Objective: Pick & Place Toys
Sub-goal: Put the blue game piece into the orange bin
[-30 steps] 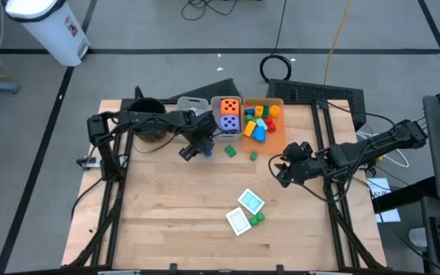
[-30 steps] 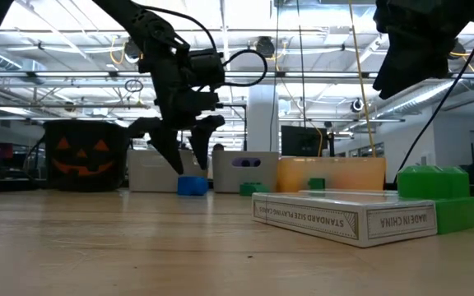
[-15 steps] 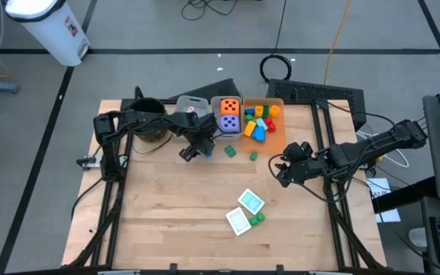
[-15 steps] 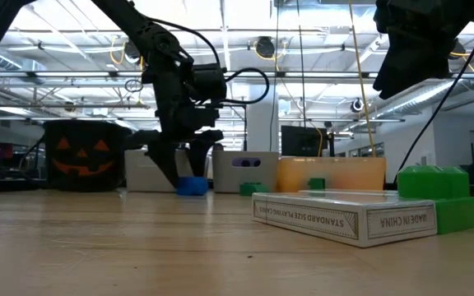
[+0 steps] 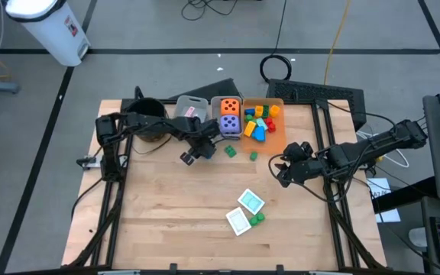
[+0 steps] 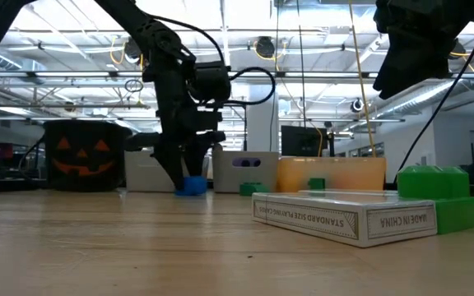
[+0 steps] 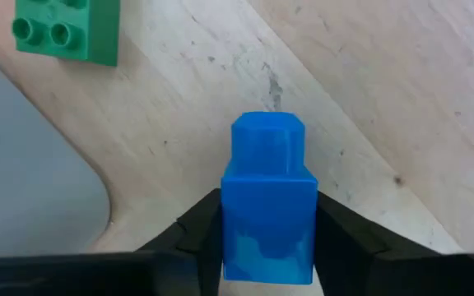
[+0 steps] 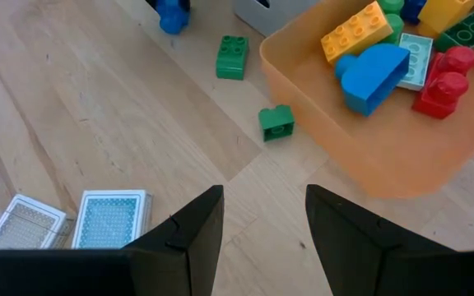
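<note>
Since a moment ago, lowered and narrowed: left claw (image 7: 268, 238) now pinching the blue block (image 7: 267, 197) on the table (image 5: 174, 206) just near of the grey bin (image 5: 193, 107), ready for lifting; right claw (image 8: 263, 215) parted, empty, waiting at right.

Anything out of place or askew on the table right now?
Nothing damaged or spilled. Some toys lie loose outside the bins: two green blocks near the orange bin, two card boxes and a green block mid-table. The left gripper is closed on the blue block; the right gripper waits open.
</note>
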Robot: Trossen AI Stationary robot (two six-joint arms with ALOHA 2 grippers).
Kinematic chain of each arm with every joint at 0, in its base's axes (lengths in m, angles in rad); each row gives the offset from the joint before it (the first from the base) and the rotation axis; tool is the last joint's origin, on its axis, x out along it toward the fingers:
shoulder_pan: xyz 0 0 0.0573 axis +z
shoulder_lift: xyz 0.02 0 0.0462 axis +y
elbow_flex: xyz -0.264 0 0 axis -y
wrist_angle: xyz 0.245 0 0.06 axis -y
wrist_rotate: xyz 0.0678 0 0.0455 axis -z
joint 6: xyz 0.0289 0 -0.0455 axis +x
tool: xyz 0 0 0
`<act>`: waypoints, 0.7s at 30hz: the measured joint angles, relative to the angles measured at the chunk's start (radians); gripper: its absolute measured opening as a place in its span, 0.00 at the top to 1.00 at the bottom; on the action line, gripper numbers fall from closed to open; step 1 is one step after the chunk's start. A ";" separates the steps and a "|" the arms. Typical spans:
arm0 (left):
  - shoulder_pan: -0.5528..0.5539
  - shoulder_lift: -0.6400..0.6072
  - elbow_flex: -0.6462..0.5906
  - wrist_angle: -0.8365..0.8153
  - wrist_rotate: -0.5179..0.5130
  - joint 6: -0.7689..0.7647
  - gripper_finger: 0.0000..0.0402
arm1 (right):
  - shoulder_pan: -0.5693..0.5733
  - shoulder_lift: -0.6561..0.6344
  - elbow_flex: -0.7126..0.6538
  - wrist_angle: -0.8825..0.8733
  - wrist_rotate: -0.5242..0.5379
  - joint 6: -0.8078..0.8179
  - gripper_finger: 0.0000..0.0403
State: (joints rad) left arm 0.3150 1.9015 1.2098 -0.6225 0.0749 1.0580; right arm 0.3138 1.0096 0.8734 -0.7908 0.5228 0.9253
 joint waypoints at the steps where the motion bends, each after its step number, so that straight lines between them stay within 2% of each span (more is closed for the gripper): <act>1: -0.007 0.000 0.000 0.000 -0.019 -0.013 0.66 | 0.000 0.000 0.000 0.000 0.000 0.000 0.59; 4: -0.033 0.003 0.029 -0.024 -0.075 -0.101 0.66 | 0.000 0.000 0.000 0.001 0.000 -0.005 0.59; 7: -0.057 0.004 0.113 -0.069 -0.062 -0.280 0.66 | 0.000 0.000 0.000 0.010 0.003 -0.009 0.59; 13: -0.103 0.003 0.345 -0.147 0.100 -0.575 0.64 | 0.000 0.000 0.000 0.077 0.005 -0.072 0.59; 21: -0.146 0.003 0.623 -0.165 0.304 -0.808 0.66 | -0.005 0.000 0.000 0.282 0.004 -0.211 0.59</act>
State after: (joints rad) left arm 0.1690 1.9045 1.8324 -0.7874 0.3789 0.2500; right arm 0.3091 1.0092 0.8734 -0.5083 0.5272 0.7143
